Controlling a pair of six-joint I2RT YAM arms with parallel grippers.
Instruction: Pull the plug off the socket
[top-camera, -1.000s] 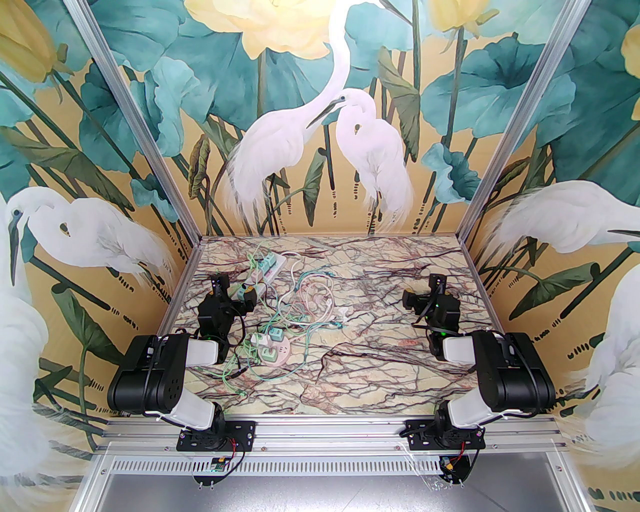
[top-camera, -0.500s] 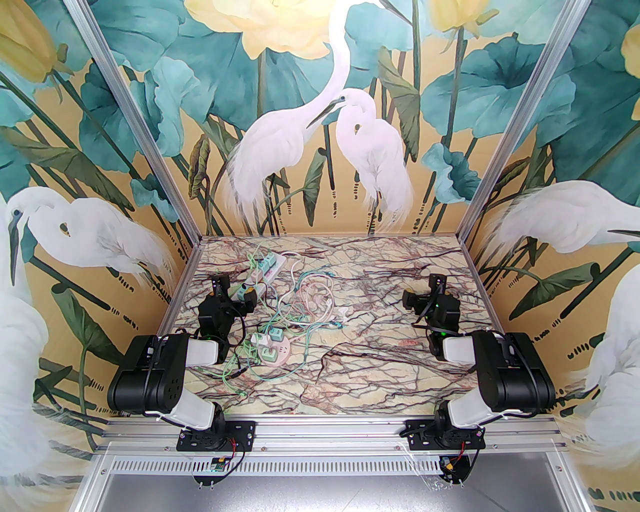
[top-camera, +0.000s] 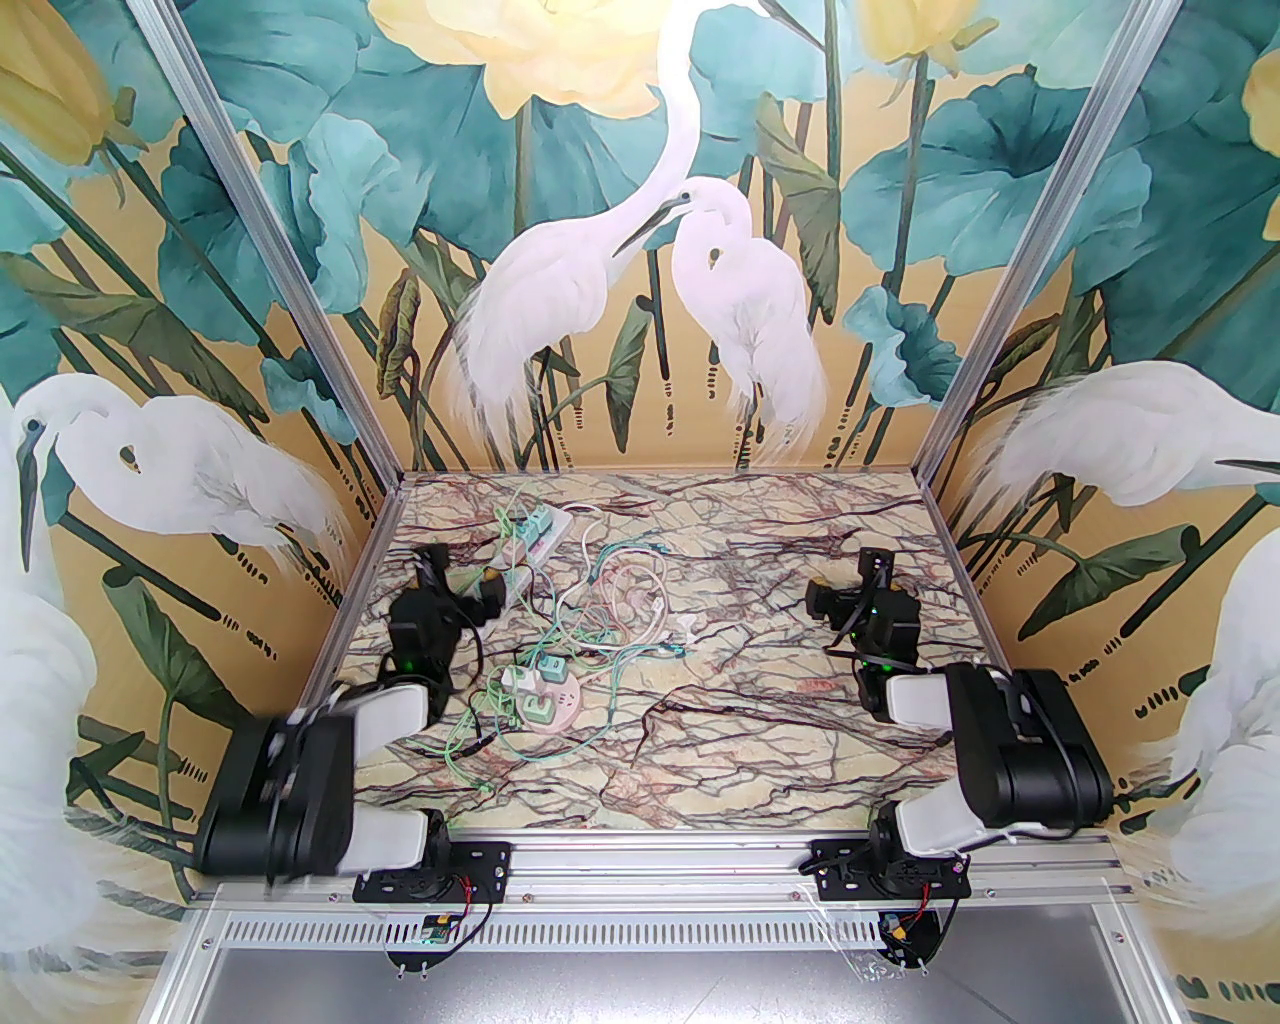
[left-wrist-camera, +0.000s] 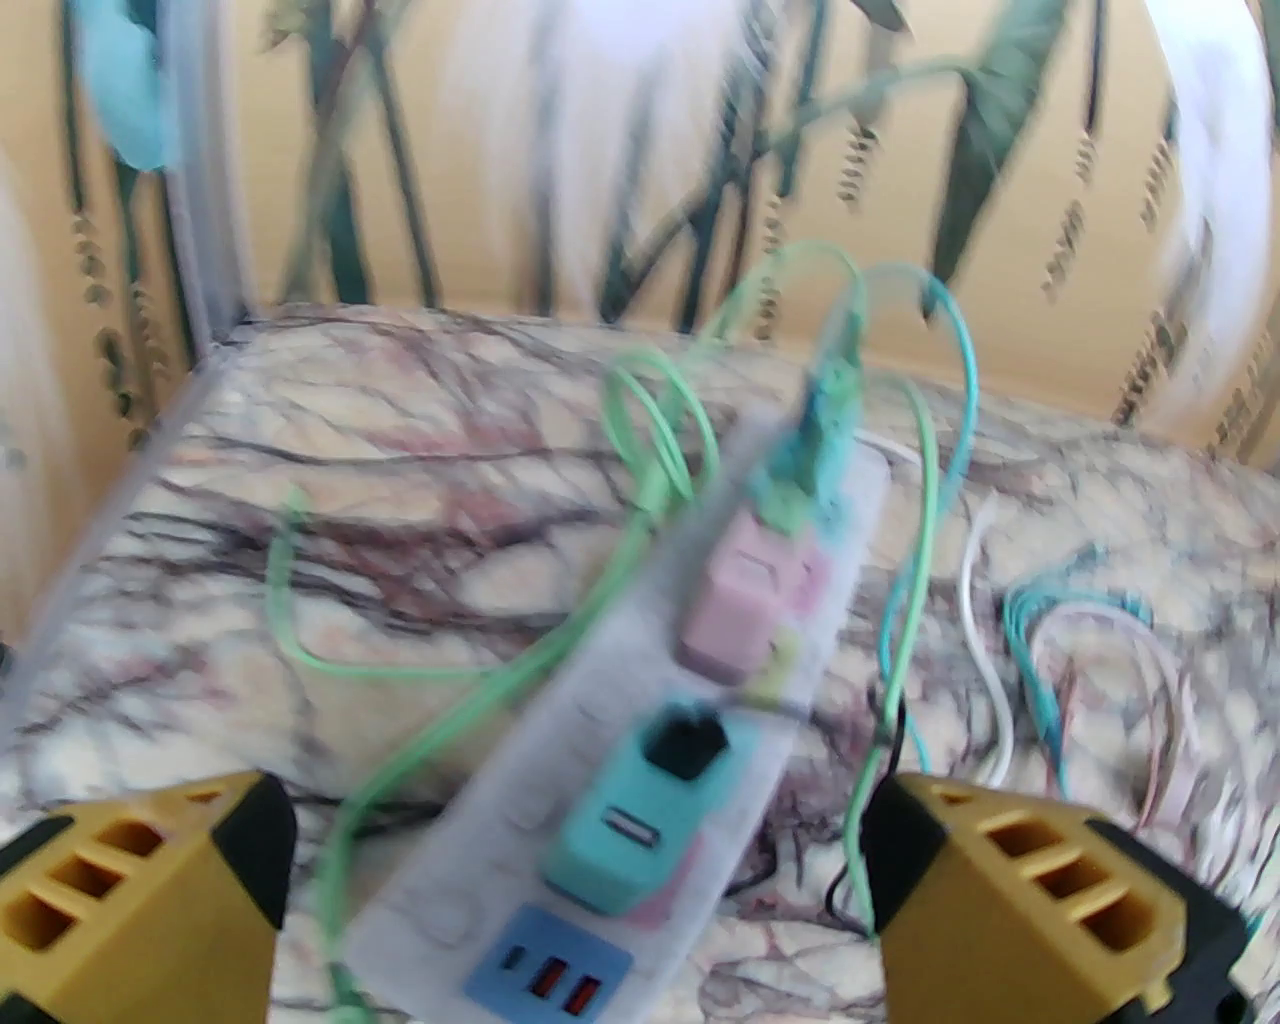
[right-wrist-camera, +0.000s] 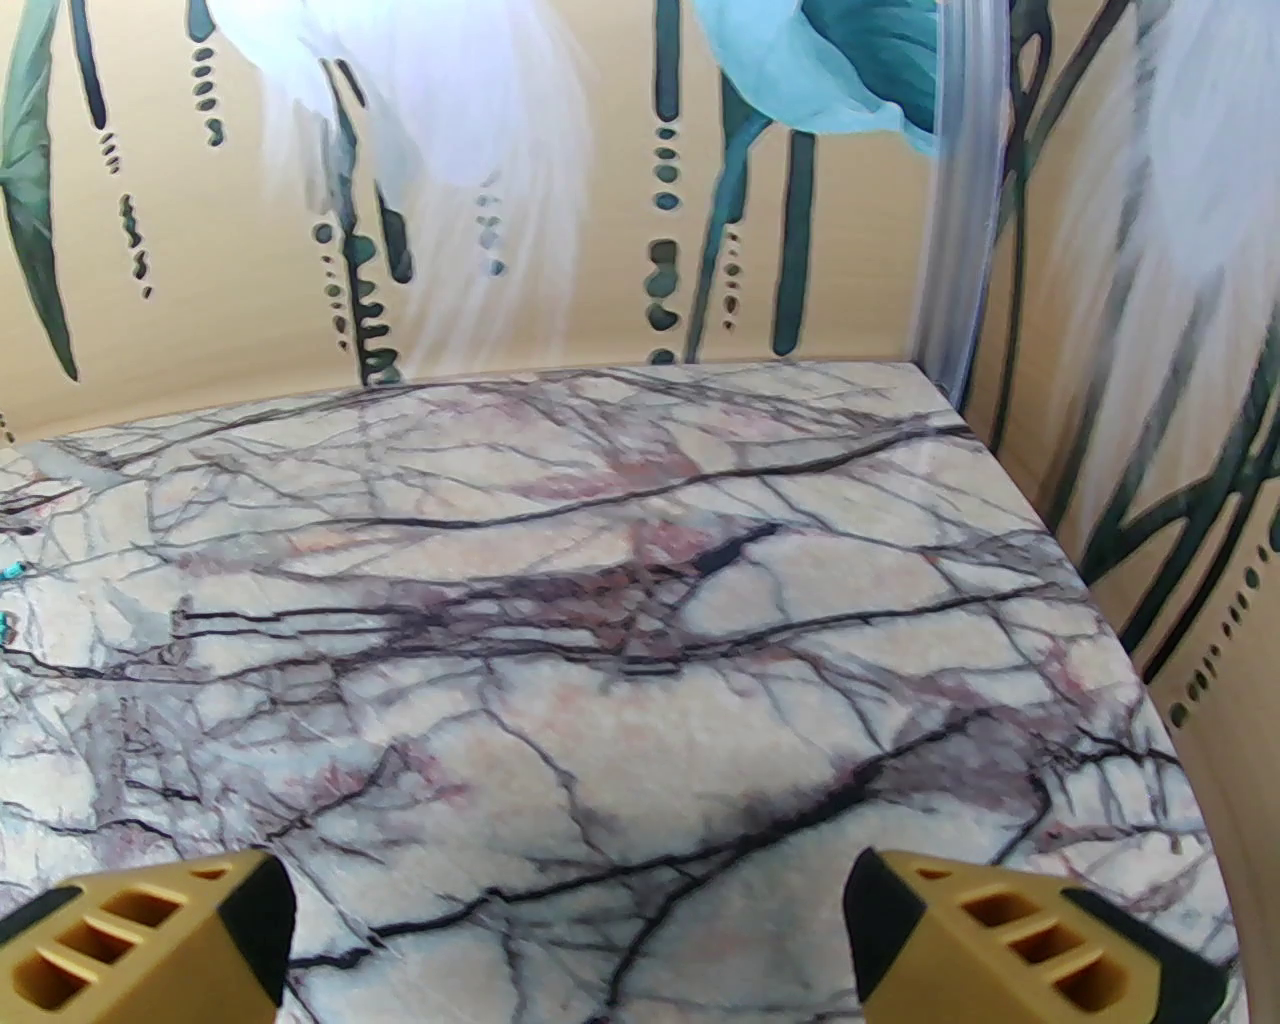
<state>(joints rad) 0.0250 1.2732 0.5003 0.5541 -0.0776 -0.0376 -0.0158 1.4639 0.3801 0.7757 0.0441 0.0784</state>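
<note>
At far left, your left gripper (top-camera: 462, 582) is shifting, wide open and empty; teal plug (left-wrist-camera: 630, 820) is staying socketed.

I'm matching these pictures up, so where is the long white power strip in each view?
Top external: strip at the table's far left, lying diagonally.
Left wrist: strip in the centre, running from bottom left up to the right.
Right wrist: looks at the table's far right corner.
Shared landmark: the veined marble table.
</note>
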